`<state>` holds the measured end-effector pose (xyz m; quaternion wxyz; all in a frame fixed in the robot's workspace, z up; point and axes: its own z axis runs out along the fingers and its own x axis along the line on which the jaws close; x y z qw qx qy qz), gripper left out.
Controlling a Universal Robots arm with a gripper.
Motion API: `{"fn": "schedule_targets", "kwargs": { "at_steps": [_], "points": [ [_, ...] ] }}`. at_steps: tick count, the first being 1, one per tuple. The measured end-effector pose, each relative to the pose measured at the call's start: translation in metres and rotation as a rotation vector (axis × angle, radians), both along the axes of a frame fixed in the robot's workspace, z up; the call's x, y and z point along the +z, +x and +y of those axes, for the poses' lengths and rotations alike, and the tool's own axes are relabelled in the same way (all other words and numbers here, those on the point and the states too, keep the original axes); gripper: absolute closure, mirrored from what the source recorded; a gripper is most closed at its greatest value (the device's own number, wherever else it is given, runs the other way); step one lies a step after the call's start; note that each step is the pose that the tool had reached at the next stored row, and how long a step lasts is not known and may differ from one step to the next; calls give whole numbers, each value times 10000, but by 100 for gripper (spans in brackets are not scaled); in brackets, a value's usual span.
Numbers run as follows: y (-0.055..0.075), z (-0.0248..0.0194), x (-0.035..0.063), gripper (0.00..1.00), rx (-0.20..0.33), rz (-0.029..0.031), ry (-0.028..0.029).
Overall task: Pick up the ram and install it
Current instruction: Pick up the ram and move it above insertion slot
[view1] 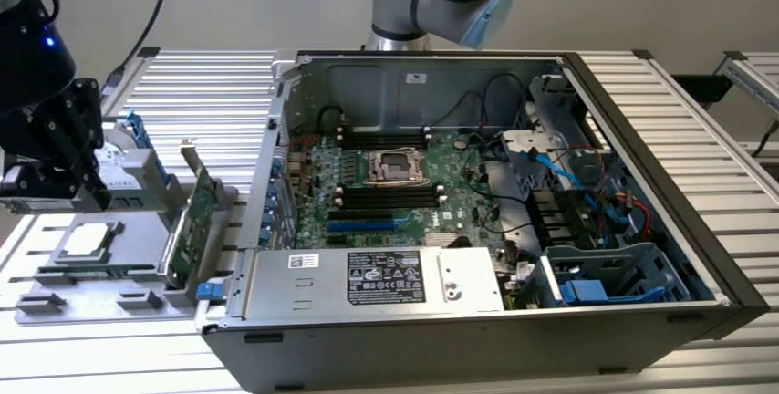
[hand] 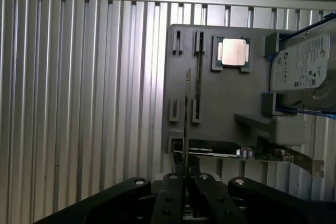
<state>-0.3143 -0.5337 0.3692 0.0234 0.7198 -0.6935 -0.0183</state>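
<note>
— Where is the ram?
— The ram (hand: pixel 186 124) stands edge-on between the gripper's (hand: pixel 186 174) fingers (hand: pixel 173 192). They are pressed together on its middle, with no gap on either side.
— And where is that?
— Over the gray tray (hand: pixel 220 108), just beside its long slot. That is outside the computer case (view1: pixel 365 93), at the exterior view's left.
— How many of each?
— One ram in the grip. On the tray: one processor chip (hand: pixel 234 52), one hard drive (hand: pixel 302 69), one expansion card (hand: pixel 236 152). One case, open, with one motherboard (view1: pixel 389 184) showing inside.
</note>
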Motion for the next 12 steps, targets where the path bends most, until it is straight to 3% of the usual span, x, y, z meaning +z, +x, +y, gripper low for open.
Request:
{"fn": "schedule_targets", "kwargs": {
  "at_steps": [7, 12],
  "points": [
    [236, 21, 171, 86, 4, 4, 4],
    [457, 39, 229, 86, 3, 4, 4]
  ]
}}
